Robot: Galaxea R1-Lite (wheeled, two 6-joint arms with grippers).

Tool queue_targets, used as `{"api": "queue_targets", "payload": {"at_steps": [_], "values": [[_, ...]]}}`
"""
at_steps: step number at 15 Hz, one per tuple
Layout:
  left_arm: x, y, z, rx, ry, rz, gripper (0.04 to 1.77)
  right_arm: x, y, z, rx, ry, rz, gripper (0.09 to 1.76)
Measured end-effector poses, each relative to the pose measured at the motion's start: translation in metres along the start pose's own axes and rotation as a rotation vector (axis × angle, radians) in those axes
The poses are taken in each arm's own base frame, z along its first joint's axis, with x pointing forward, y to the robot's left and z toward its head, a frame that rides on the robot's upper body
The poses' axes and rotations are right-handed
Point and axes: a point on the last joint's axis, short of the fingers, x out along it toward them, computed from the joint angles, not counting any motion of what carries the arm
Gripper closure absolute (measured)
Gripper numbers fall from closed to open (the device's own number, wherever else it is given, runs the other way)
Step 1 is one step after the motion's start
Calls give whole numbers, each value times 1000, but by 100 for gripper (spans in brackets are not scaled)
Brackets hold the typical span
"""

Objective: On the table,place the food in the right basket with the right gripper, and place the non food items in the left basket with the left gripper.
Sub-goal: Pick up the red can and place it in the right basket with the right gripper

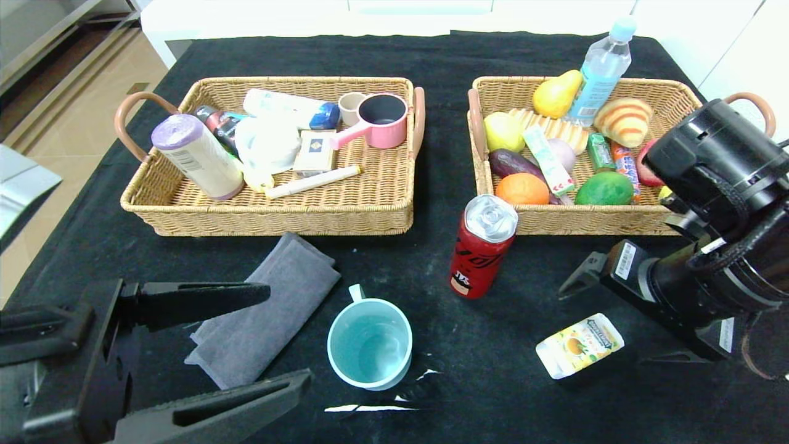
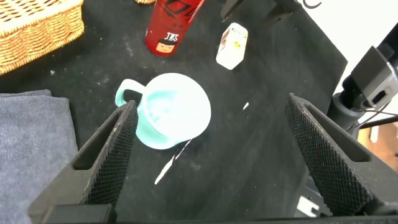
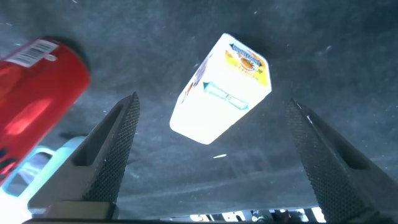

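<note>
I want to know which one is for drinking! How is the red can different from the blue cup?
The red can is tall, narrow and sealed on top with a silver lid; the blue cup is wider, open and looks empty. The cup has a handle, the can has none. The can stands near the right basket; the cup sits ahead of the open fingers of the left hand. Both stand upright on the black table.
</note>
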Motion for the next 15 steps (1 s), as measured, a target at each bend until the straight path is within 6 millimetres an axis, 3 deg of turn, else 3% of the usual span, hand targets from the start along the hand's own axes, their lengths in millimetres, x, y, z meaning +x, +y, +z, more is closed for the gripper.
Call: {"api": "queue_targets", "payload": {"at_steps": [10, 15], "values": [[4, 2, -3, 2, 19, 16, 9, 31, 5, 1, 58, 29, -83, 15], [3, 2, -3, 4, 14, 14, 9, 36, 7, 1, 57, 28, -92, 15]]}}
